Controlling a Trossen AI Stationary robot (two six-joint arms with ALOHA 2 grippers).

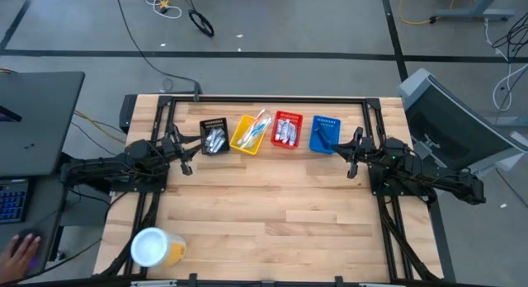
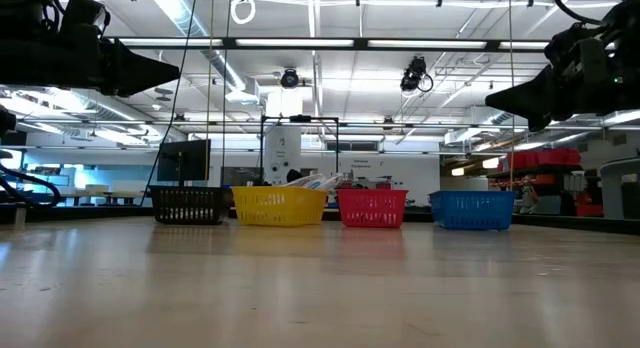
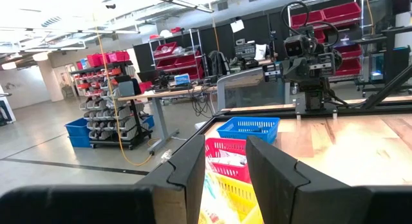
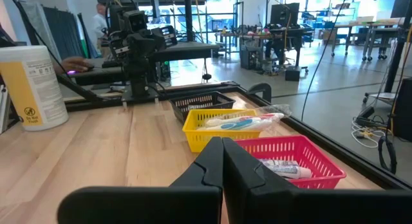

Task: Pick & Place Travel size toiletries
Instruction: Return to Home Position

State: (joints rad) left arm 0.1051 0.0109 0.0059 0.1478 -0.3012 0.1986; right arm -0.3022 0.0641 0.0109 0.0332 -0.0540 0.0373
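Four small baskets stand in a row at the table's far side: black (image 1: pixel 215 137), yellow (image 1: pixel 250 132), red (image 1: pixel 287 130) and blue (image 1: pixel 324 133). The travel size toiletries lie inside them: silvery packets (image 1: pixel 215 141) in the black one, toothbrushes (image 4: pixel 241 123) in the yellow one, white tubes (image 4: pixel 283 167) in the red one. My left gripper (image 3: pixel 225 143) hangs above the table left of the black basket, slightly open, with nothing between its fingers. My right gripper (image 4: pixel 222 141) hangs right of the blue basket, shut and empty. Both point level toward the row.
A big yellow tub with a white lid (image 1: pixel 157 247) stands near the table's front left corner. A black frame (image 1: pixel 264 99) runs along the far edge behind the baskets. A person's hand (image 1: pixel 21 252) rests at a desk left of the table. Bare wood lies between the arms.
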